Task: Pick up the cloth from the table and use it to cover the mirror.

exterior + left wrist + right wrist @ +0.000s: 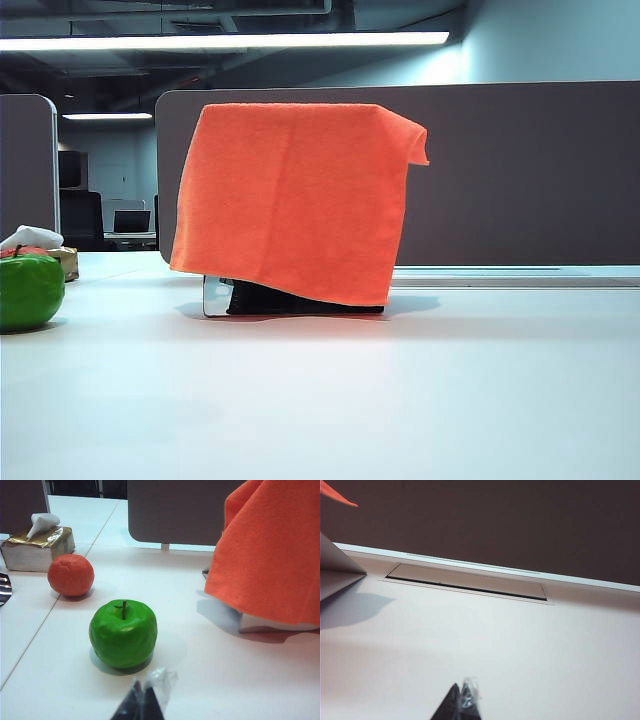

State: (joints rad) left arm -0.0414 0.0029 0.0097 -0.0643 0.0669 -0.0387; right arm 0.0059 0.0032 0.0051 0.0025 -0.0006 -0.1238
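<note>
1. Orange microfibre, soft and limp, was what the cloth (290, 200) looked like: it hung in loose folds over the mirror (216, 297), with one corner flopped out at the upper right in the exterior view.
2. I judged it light and easy to bunch, likely to slide off the smooth pane if tugged; a pinch on a free corner or hanging edge would have been the natural hold.
3. Only a sliver of the mirror pane and its dark stand base (300, 303) showed below the hem, standing on the white table (330, 400). The pane seemed stiff, fragile and easy to tip.
4. The covering looked done, by my reading.
5. The left gripper (143, 703) hovered low over the table near a green apple (123, 633), jaws closed on nothing, well apart from the cloth (270, 550).
6. The right gripper (462, 703) sat above bare table on the other side of the mirror, jaws closed and empty, facing the grey-brown partition (495, 520).
7. No brand, label or readable writing appeared, not even on the tissue box (37, 550) behind an orange ball (71, 575).
</note>
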